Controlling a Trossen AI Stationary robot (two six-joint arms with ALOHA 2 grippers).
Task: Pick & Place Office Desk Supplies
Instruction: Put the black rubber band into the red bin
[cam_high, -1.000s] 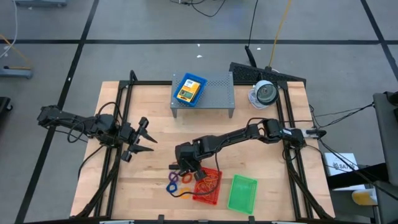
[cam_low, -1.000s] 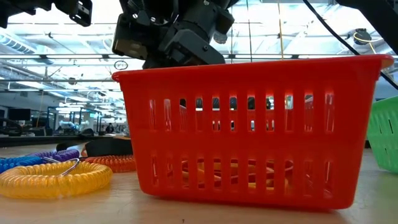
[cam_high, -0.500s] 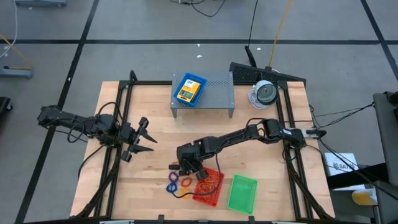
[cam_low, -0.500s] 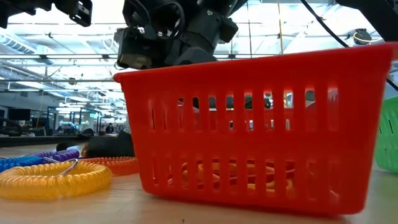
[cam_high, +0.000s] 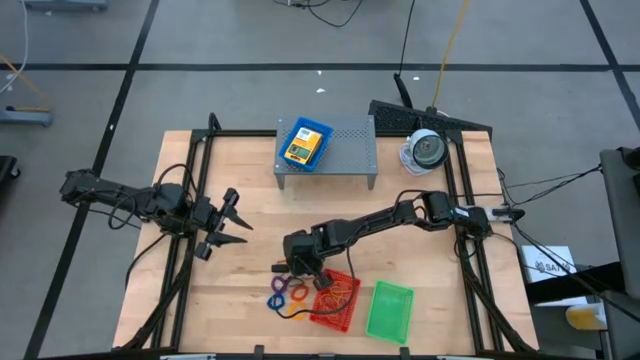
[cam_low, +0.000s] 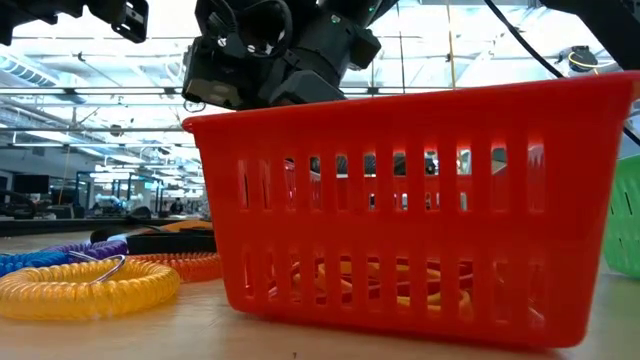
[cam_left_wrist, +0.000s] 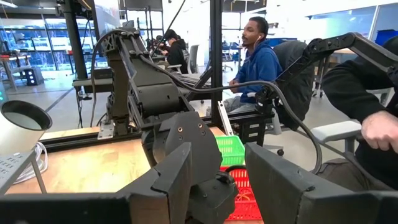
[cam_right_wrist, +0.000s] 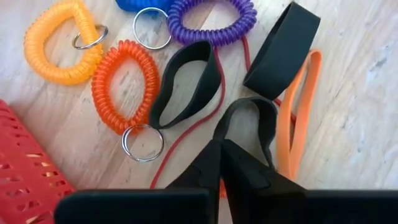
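Note:
My right gripper (cam_right_wrist: 221, 163) is shut low over a heap of rings and bands left of the red mesh tray (cam_high: 336, 300). The heap holds a yellow coil ring (cam_right_wrist: 59, 40), an orange coil ring (cam_right_wrist: 121, 84), a purple one (cam_right_wrist: 211, 22), three black bands, a flat orange band (cam_right_wrist: 298, 118) and a thin red rubber band (cam_right_wrist: 199, 124). More bands lie inside the red tray (cam_low: 400, 210). The green tray (cam_high: 390, 310) lies right of it. A blue tray with a yellow box (cam_high: 304, 143) rests on the grey shelf. My left gripper (cam_high: 238, 222) waits open at the table's left. My right gripper pinches one black band by the end of its loop (cam_right_wrist: 231, 127) between its two shut fingers. The fingers come from above, slanting down. The rest of the loop (cam_right_wrist: 268, 118) spreads out in front of the fingertips over the red rubber band; I cannot tell whether it is lifted.
The grey perforated shelf (cam_high: 345, 150) stands at the far middle, and a round white-and-grey device (cam_high: 425, 150) right of it. Black frame rails run along both sides of the table. People sit in the room beyond, seen in the left wrist view.
The red tray has shifted a little in the low view, its right end now looming larger and higher. My right gripper has moved slightly over the heap beside it. The left arm has kept still.

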